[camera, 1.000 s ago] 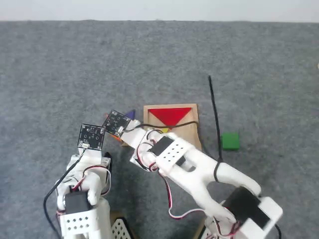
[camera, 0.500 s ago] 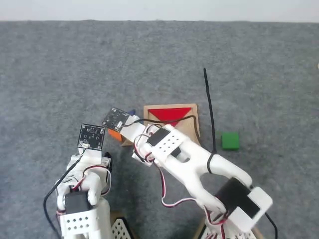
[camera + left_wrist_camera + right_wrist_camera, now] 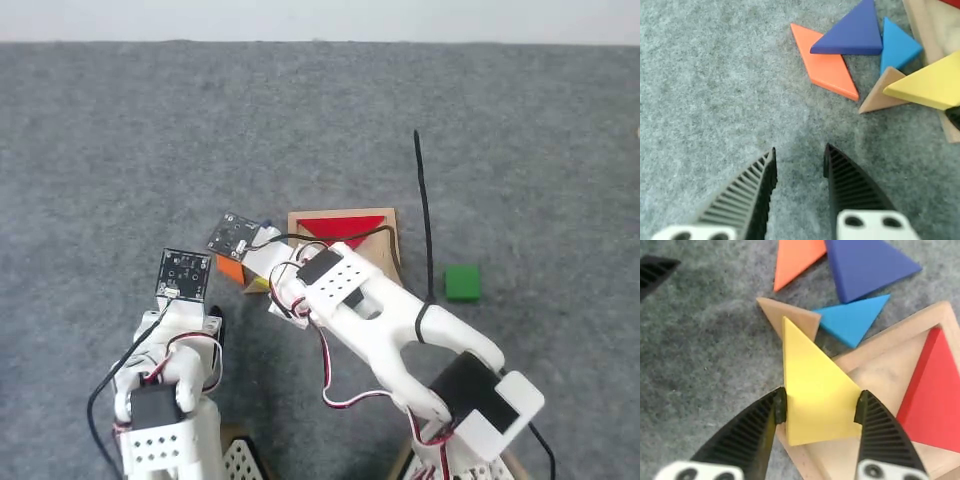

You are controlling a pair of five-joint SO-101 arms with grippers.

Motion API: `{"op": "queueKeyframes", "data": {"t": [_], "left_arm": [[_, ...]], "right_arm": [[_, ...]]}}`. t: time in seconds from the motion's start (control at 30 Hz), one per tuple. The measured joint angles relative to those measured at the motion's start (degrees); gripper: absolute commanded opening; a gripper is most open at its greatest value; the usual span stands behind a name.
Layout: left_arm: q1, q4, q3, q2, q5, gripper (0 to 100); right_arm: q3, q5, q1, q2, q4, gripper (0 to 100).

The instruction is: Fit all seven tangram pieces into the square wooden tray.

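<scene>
Tray [image 3: 875,372]: square, wooden, under and just beyond the right gripper [image 3: 820,405]; floor mostly bare.
Red triangle [image 3: 935,390]: large, flat in the tray, beside one finger.
Navy triangle [image 3: 865,265]: large, on the carpet well beyond the fingertips.
Yellow triangle [image 3: 815,385]: medium, pinched across its width by both fingers and tilted. It straddles the tray's corner rim, with its tip over the tan triangle [image 3: 790,315].
Orange parallelogram [image 3: 797,257], blue triangle [image 3: 855,317]: on the carpet beyond the fingertips; blue lies just beside the rim.
Green square [image 3: 462,282]: on the carpet, well apart on the tray's other side.

Handling (judgement): carry yellow inward until no corner overhangs the rim, level it, line an edge up with red, then lower and release.

Pose: right arm stretched low over the tray, wrist pitched down. Left gripper [image 3: 800,152] spread and empty over bare carpet, short of the orange piece, arm folded back.
</scene>
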Motion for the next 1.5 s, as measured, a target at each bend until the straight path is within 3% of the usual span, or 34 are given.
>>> {"op": "queueKeyframes", "data": {"t": [0.23, 0.8, 1.13, 1.5], "left_arm": [[0.00, 0.00, 0.00, 0.00, 0.00, 15], [0.00, 0.00, 0.00, 0.00, 0.00, 15], [0.00, 0.00, 0.00, 0.00, 0.00, 15], [0.00, 0.00, 0.00, 0.00, 0.00, 15]], "right_arm": [[0.00, 3.08, 0.00, -0.18, 1.67, 19.8], [-0.09, 21.54, 0.53, -0.53, 8.00, 19.7], [3.78, 24.79, 0.53, -6.24, 12.57, 16.9], [4.92, 38.33, 7.30, -6.86, 12.92, 16.9]]}}
